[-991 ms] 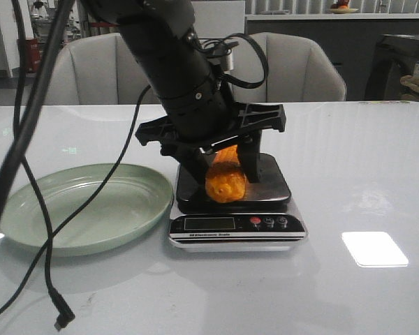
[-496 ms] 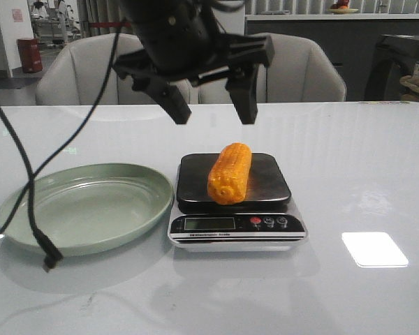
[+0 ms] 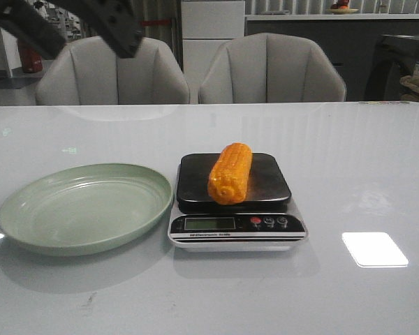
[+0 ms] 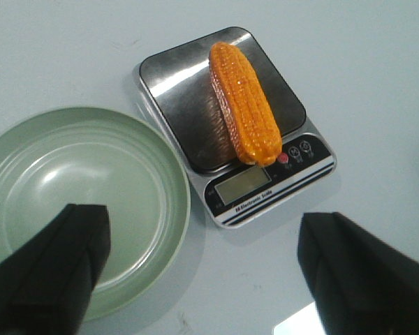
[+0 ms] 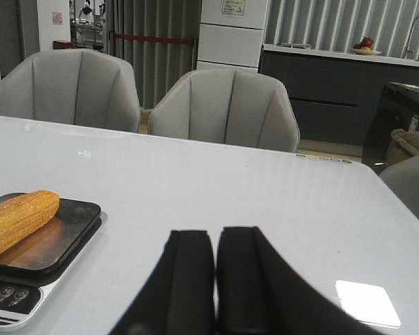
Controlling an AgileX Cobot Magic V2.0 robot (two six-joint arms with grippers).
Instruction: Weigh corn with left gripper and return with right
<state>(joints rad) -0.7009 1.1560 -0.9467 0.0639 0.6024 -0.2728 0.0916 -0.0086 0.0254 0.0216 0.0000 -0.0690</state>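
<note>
The corn (image 3: pixel 230 172), a short orange-yellow cob, lies lengthwise on the dark platform of the kitchen scale (image 3: pixel 237 225) at mid-table. The pale green plate (image 3: pixel 28 216) is empty and sits just left of the scale. In the left wrist view my left gripper (image 4: pixel 202 230) is wide open and empty, high above the corn (image 4: pixel 243 101), the scale (image 4: pixel 265 192) and the plate (image 4: pixel 160 230). Only a dark part of the left arm (image 3: pixel 115 31) shows in the front view. My right gripper (image 5: pixel 215 241) is partly open and empty, low over the table, right of the corn (image 5: pixel 17 222).
Two grey chairs (image 3: pixel 112 70) (image 3: pixel 272 66) stand behind the table's far edge. A bright patch of reflected light (image 3: pixel 373 249) lies on the glossy white tabletop to the right of the scale. A dark counter runs along the back wall.
My left gripper has let go of the corn on the scale, opened, and risen up and to the left, almost out of the front view. The corn has stayed put.
</note>
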